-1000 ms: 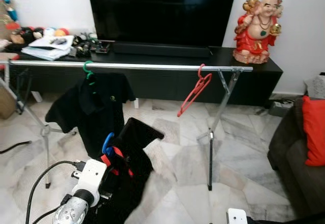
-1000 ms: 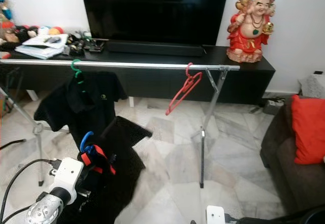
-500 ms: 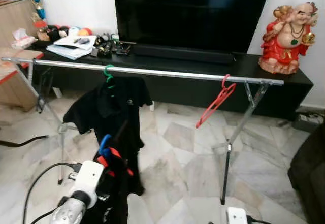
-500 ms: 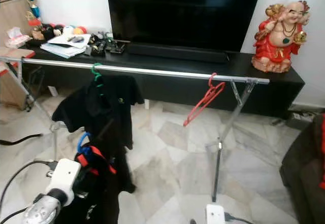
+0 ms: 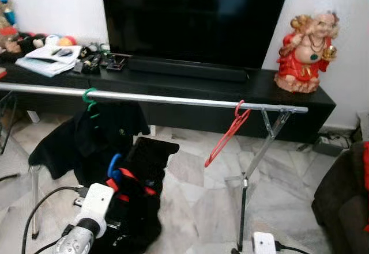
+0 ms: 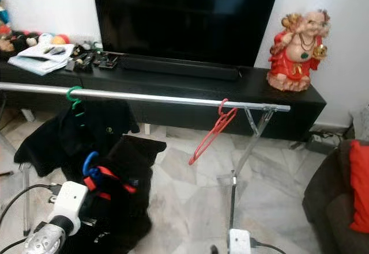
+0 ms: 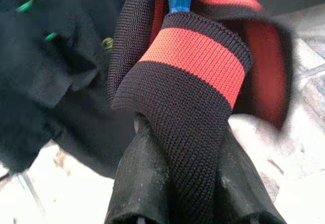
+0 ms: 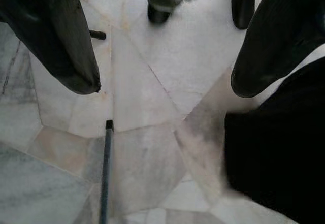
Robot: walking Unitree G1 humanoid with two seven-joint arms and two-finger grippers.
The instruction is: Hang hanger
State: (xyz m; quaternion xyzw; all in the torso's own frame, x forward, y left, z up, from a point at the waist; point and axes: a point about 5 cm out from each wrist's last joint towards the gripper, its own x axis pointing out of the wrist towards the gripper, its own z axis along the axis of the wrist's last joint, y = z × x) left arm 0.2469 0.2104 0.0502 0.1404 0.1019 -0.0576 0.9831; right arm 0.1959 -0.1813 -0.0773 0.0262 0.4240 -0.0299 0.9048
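Observation:
A blue hanger (image 5: 113, 166) carries a black garment (image 5: 141, 167) with a red-striped collar (image 7: 195, 56). My left gripper (image 7: 190, 183) is shut on it at the collar, low at the left, in front of the rack. The silver rail (image 5: 173, 99) runs across the room. A green hanger (image 5: 89, 97) with a black shirt (image 5: 86, 136) hangs on the rail's left part. A bare red hanger (image 5: 228, 133) hangs near its right end. My right gripper (image 8: 165, 87) is open, low over the marble floor, with nothing between its fingers (image 8: 66, 41).
A black TV console (image 5: 190, 84) with a large TV (image 5: 196, 18), a red statue (image 5: 305, 49) and clutter (image 5: 49, 58) stands behind the rack. A dark sofa (image 5: 346, 202) is at the right. The rack's right leg (image 5: 243, 202) stands on the floor.
The whole picture has swung sideways and back, so the camera moved. The held garment hangs a little differently. The left gripper keeps its hold on the blue hanger.

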